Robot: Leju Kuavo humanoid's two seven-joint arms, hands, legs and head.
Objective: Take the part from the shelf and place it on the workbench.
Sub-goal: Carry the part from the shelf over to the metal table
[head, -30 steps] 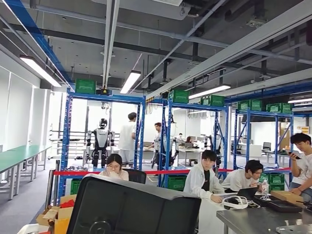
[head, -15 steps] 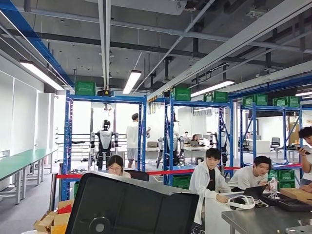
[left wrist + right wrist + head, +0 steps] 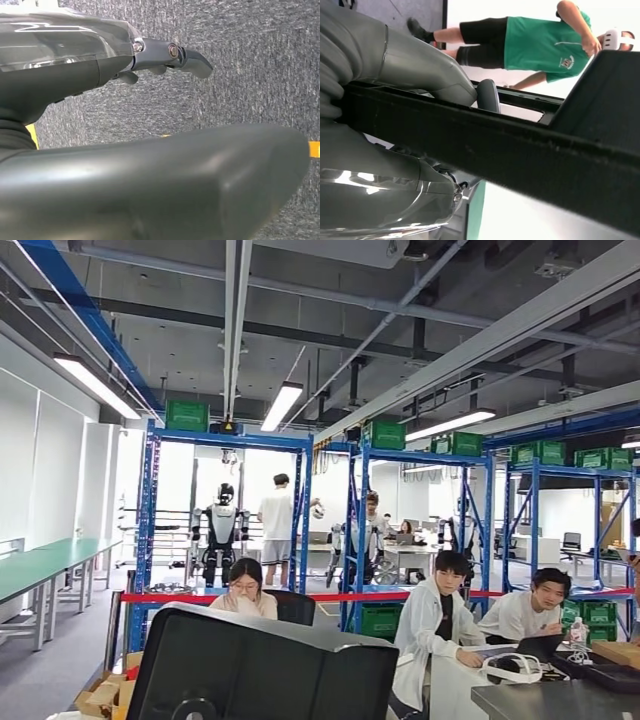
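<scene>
**Black part held in the right hand**

A large black part [image 3: 264, 665], flat and matte with a raised rim, is gripped along its edge by the right hand [image 3: 376, 125]. The left hand [image 3: 158, 55] is seen above grey floor [image 3: 245, 75], fingers extended, nothing held. Beyond the part, a steel counter [image 3: 558, 702] and blue shelves [image 3: 226, 510] are seen.

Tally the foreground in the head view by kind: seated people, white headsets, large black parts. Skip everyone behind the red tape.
seated people: 3
white headset: 1
large black part: 1
Total: 5
</scene>
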